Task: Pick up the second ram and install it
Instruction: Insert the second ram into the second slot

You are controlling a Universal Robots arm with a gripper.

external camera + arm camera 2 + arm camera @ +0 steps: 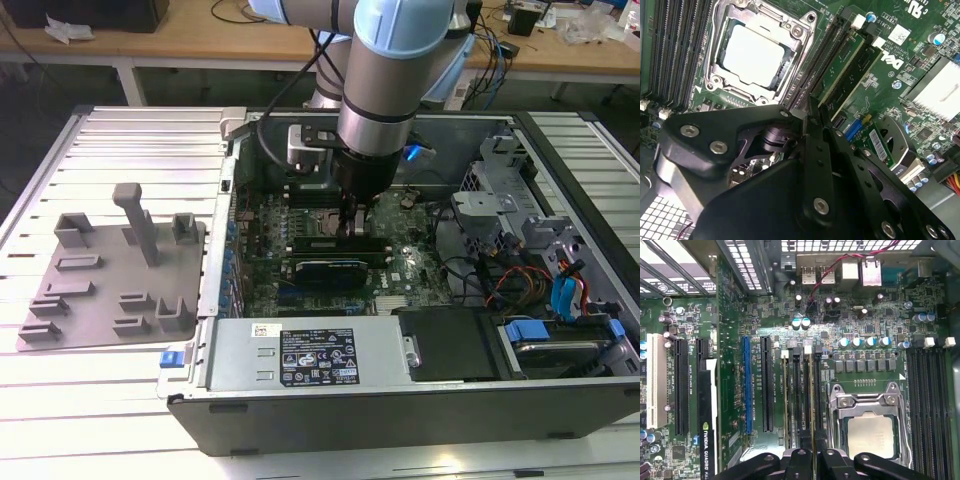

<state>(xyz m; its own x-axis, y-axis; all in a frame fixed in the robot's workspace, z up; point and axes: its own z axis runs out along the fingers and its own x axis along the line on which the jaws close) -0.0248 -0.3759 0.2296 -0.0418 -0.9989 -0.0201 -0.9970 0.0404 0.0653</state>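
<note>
Reaching down into the open computer case (400, 400), the arm sets its gripper (352, 222) over the motherboard (400, 262), just beside the processor socket. In the first wrist view the gripper (812, 460) has its two black fingers (799, 462) drawn close, with a thin edge-on board between them running up into the memory slots (805, 395) next to the square silver processor (871, 435); this looks like the second ram (813, 410), clamped by the jaws and standing in or just above a slot, though only its narrow top edge shows and whether it is fully seated cannot be told. In the second wrist view the gripper's black body (805, 190) covers most of the lower scene but leaves the fingertips and the held stick in sight. Beyond it a green memory stick (847, 67) already sits upright in a slot with white latches, beside the processor (752, 52). In the exterior view the wrist blocks the contact point. A grey fixture tray (110, 275) lies on the slatted table (130, 150) to the exterior view's left, well apart from the case.
</note>
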